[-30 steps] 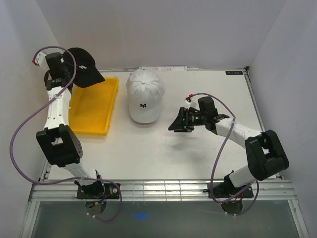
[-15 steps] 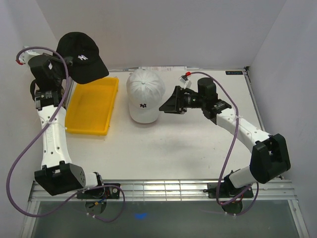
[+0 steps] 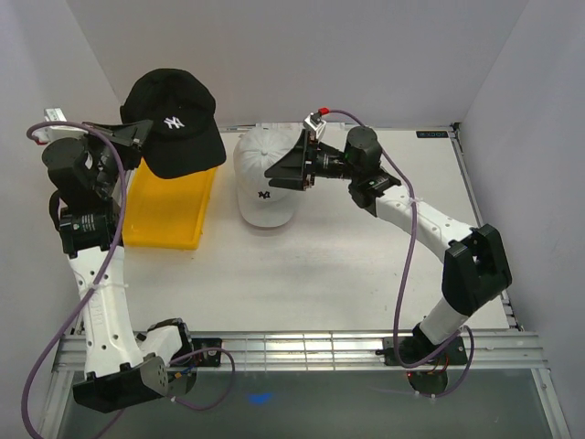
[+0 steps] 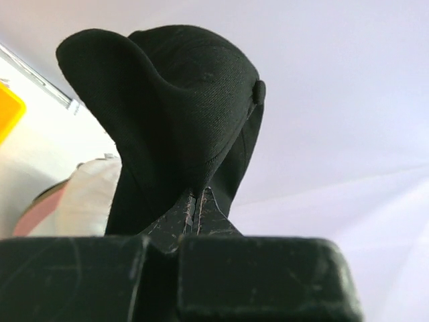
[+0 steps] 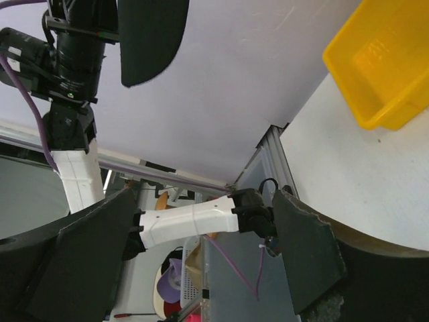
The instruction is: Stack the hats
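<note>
A black hat [image 3: 174, 119] with a small white logo hangs in the air over the far end of the yellow tray [image 3: 174, 210]. My left gripper [image 3: 137, 137] is shut on its rim. The left wrist view shows the black hat [image 4: 181, 114] pinched between the closed fingertips [image 4: 196, 198]. A white hat [image 3: 260, 174] lies flat on the table, just right of the tray, brim towards me. My right gripper [image 3: 281, 166] stands open above the white hat's right side, nothing between its fingers [image 5: 301, 248]. In the right wrist view the black hat's brim [image 5: 151, 33] shows at the top left.
The yellow tray [image 5: 382, 60] lies at the table's left side, close to the left wall. White walls close in the table [image 3: 366, 265] at left, back and right. The left arm [image 5: 74, 60] rises tall along the left wall.
My left arm has lifted the black hat higher and carried it right, towards the white hat. My right gripper has moved left and back to the white hat and opened wider.
</note>
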{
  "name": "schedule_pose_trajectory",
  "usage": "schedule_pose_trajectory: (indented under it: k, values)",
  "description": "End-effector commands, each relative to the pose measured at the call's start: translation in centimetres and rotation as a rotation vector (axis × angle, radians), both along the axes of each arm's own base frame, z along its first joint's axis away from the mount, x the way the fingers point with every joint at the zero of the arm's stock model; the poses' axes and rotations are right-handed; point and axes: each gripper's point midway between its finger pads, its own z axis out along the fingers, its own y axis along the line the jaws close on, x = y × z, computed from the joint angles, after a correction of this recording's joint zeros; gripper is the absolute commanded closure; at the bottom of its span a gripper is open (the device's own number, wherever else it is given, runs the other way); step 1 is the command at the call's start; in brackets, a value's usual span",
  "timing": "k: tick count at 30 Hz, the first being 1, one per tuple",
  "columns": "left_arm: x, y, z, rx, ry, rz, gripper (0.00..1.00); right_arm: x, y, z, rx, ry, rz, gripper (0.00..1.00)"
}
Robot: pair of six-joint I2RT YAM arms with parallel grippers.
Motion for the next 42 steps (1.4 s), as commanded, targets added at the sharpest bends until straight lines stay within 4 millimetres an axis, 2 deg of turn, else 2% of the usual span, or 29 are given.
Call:
schedule_pose_trajectory:
  k: [1, 2, 6, 9, 13, 15, 16, 20, 25, 28, 31, 38, 42]
  values:
    - [-1.8, -1.6, 1.8, -0.037, -0.055, -0.069, 1.00, -0.8, 1.0, 5.0, 0.137, -0.060, 0.023, 0.10]
    - [-2.1, -1.8, 2.0, -0.039, -0.061, -0.075, 1.00, -0.9, 1.6, 4.9, 0.140, -0.050, 0.032, 0.10]
    - [-3.0, -2.5, 2.5, -0.046, -0.076, -0.104, 1.00, -1.0, 3.2, 6.5, 0.181, -0.047, 0.042, 0.09]
    - [-3.4, -2.9, 2.1, -0.056, -0.071, -0.118, 1.00, -1.0, 4.3, 6.5, 0.182, -0.026, 0.041, 0.09]
    - [-4.1, -3.4, 1.8, -0.067, -0.074, -0.142, 1.00, -0.5, 5.3, 8.0, 0.211, -0.019, 0.044, 0.08]
    - [-4.2, -3.6, 1.6, -0.076, -0.072, -0.155, 1.00, 0.0, 6.2, 7.8, 0.211, 0.010, 0.055, 0.08]
    - [-4.1, -3.6, 1.4, -0.077, -0.069, -0.155, 1.00, -0.3, 6.3, 8.5, 0.225, 0.006, 0.062, 0.08]
    - [-4.4, -3.9, 1.4, -0.083, -0.077, -0.168, 1.00, -0.7, 7.9, 8.7, 0.222, 0.029, 0.085, 0.09]
    - [-4.4, -3.9, 1.0, -0.083, -0.077, -0.172, 1.00, -1.3, 8.8, 9.1, 0.241, 0.053, 0.110, 0.11]
    - [-4.1, -3.9, 0.5, -0.083, -0.069, -0.176, 1.00, -2.0, 8.8, 9.3, 0.245, 0.051, 0.122, 0.15]
    - [-3.8, -3.9, -0.1, -0.088, -0.063, -0.180, 1.00, -2.4, 8.4, 9.5, 0.253, 0.048, 0.123, 0.25]
    - [-3.3, -4.0, -0.9, -0.096, -0.054, -0.194, 1.00, -2.9, 7.8, 10.3, 0.274, 0.045, 0.128, 0.57]
    - [-2.8, -4.3, -1.2, -0.096, -0.054, -0.220, 1.00, -3.0, 7.7, 10.4, 0.293, 0.052, 0.137, 0.72]
